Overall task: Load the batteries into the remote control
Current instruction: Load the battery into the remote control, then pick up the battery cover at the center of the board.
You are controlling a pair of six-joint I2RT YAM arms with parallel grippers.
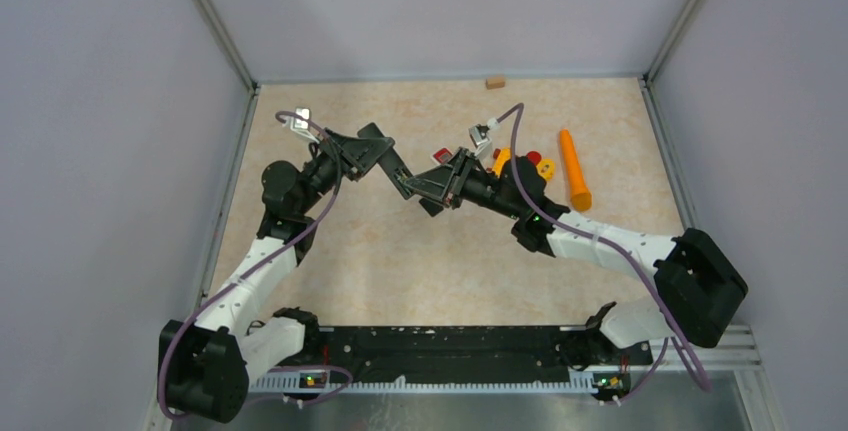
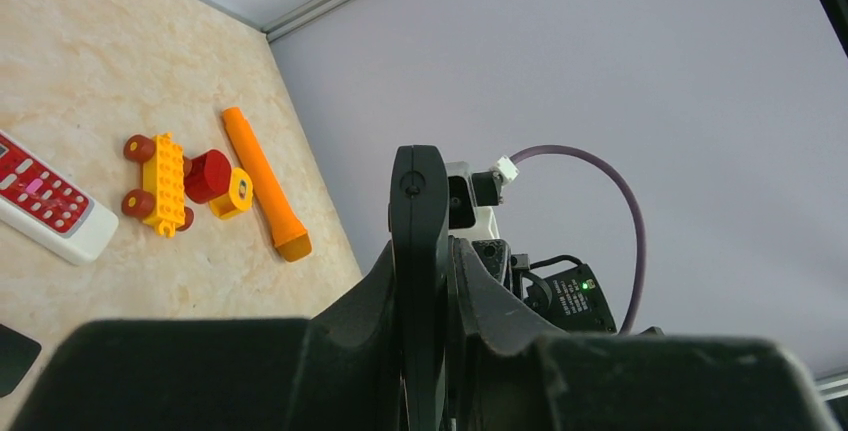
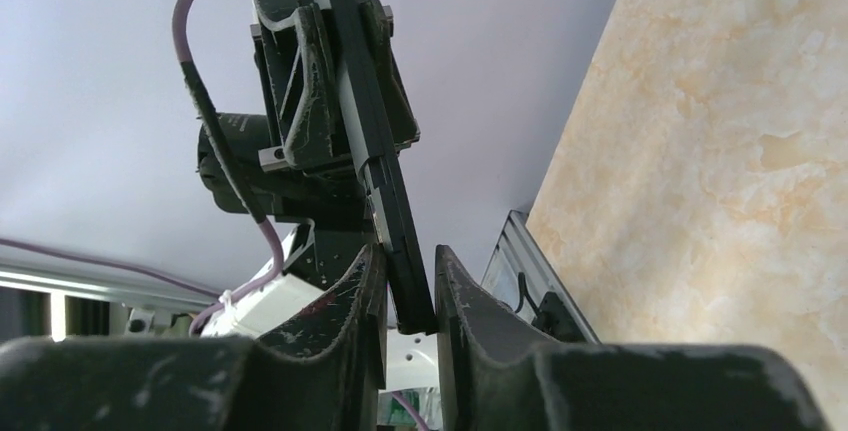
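A slim black bar (image 1: 400, 179), the remote control as far as I can tell, is held in the air between both arms above the middle of the table. My left gripper (image 1: 390, 163) is shut on its upper part; in the left wrist view the bar (image 2: 418, 191) stands edge-on between the fingers (image 2: 370, 301). My right gripper (image 3: 411, 251) has closed on the bar's lower end (image 3: 400, 251), one finger on each side. The left gripper (image 3: 345, 71) shows above it in that view. The batteries are out of view.
A white remote with a red keypad (image 2: 45, 201), a yellow and red brick toy (image 2: 163, 184) and an orange carrot-shaped cone (image 2: 262, 181) lie on the table's right half. A small wooden block (image 1: 495, 81) sits at the back wall. Grey walls enclose the table.
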